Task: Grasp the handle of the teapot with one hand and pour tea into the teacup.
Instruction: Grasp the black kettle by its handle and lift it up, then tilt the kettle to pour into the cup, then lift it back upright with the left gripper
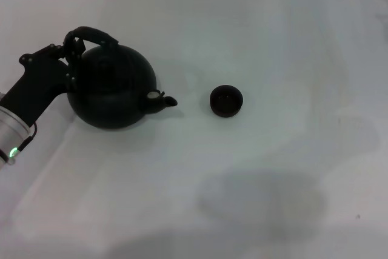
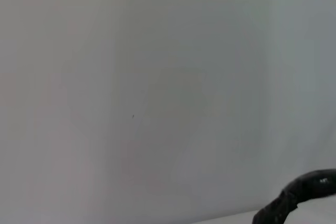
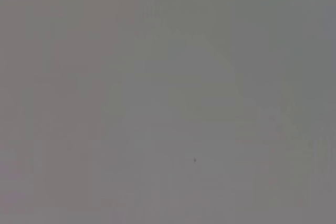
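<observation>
The teapot point(image 1: 112, 89) sits at the left of the head view, a round matte black body on the white table point(image 1: 273, 40), its short spout point(image 1: 163, 100) pointing toward the right of the frame. Over its top, toward the upper left of the frame, rises the arched black handle point(image 1: 94, 33).

The left gripper point(image 1: 71, 50) comes in from the lower left edge of the head view on a black arm with a silver cuff and a small green light. Its tip sits at the left end of the handle, right against the pot's upper left shoulder. The dark fingers merge with the dark handle and pot, so whether they are clenched on the handle or released cannot be told. In the left wrist view only a curved piece of the black handle point(image 2: 299, 195) shows at the lower right corner, against pale table.

The teacup point(image 1: 226, 100) stands upright just right of centre in the head view, apart from the spout, with bare table between them.

The right gripper appears in no view; the right wrist view shows only plain grey surface.
</observation>
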Available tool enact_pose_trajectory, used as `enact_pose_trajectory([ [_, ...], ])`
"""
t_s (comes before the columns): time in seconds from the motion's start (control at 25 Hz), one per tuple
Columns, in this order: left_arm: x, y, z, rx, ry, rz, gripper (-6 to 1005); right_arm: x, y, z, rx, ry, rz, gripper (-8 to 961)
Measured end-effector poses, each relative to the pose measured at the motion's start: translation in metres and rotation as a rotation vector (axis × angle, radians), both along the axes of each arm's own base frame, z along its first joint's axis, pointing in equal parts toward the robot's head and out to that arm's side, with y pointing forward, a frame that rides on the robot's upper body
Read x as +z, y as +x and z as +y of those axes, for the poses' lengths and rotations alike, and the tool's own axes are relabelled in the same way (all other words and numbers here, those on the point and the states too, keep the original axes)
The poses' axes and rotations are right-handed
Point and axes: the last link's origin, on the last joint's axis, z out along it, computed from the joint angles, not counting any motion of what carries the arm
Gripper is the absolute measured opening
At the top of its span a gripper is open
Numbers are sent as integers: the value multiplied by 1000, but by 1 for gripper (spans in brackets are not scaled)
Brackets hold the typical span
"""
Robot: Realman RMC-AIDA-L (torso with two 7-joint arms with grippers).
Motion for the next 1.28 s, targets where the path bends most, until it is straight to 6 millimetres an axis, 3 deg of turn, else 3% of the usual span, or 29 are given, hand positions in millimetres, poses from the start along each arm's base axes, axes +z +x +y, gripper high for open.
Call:
enact_pose_trajectory([
  [0.12,0,0,0,-1,0,0,143,0,0,0,1,-1,-1,705],
  [0.24,1,1,1,-4,6,-5,107,0,0,0,1,-2,-2,705],
  [0.52,9,10,12,-9,69,-54,110,0,1,-1,-4,1,0,705],
  [0.8,23,20,37,-39,123,-53,109,0,2,-2,-6,2,2,705],
  [0.88,30,27,51,-79,134,-7,109,0,2,-2,-4,3,1,705],
  [1.28,38,51,82,-210,138,151,109,0,1,-2,0,2,1,704],
])
